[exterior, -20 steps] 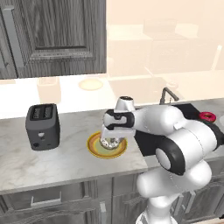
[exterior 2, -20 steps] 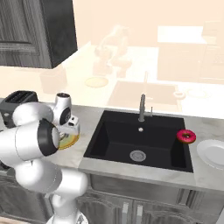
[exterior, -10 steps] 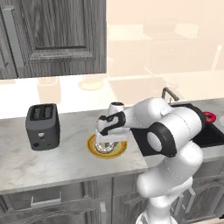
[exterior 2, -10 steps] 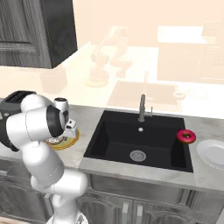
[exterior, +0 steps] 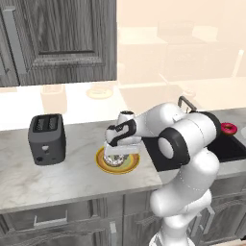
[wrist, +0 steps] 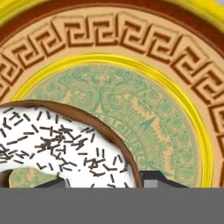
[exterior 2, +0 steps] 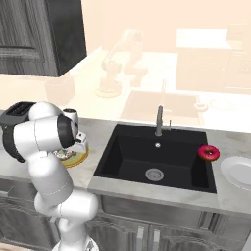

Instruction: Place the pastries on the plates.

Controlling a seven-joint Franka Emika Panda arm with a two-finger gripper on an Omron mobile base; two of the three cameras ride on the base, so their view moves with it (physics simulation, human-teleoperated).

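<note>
Left base view: the arm bends down over the marble tabletop (exterior: 57, 178) and sets its end effector (exterior: 116, 154) low over the orange-yellow plate (exterior: 103, 164), which lies between the dark toaster (exterior: 46, 139) and the black sink (exterior: 226, 146). The white-iced doughnut (exterior: 115, 159) sits under the hand, on the plate's green centre. Whether the fingers are closed on it cannot be told from here. The red-pink doughnut (exterior: 229, 128) lies far to the right, beyond the sink.

Right base view: the arm's wrist and hand cover the left part of the orange-yellow plate (exterior 2: 80, 158); its right part shows beside the sink (exterior 2: 154, 162). The toaster (exterior 2: 14, 112) stands behind the arm. The red-pink doughnut (exterior 2: 209, 152) rests on the tabletop at the sink's right edge, just beside the plain pale plate (exterior 2: 239, 171) and not on it. A faucet (exterior 2: 159, 119) stands behind the basin.

Hand view: the white-iced doughnut (wrist: 65, 144), flecked with dark sprinkles, lies on the plate's patterned green centre (wrist: 144, 118), inside the yellow ring and key-pattern rim. The finger tips are barely visible, so the end effector's opening cannot be judged.
</note>
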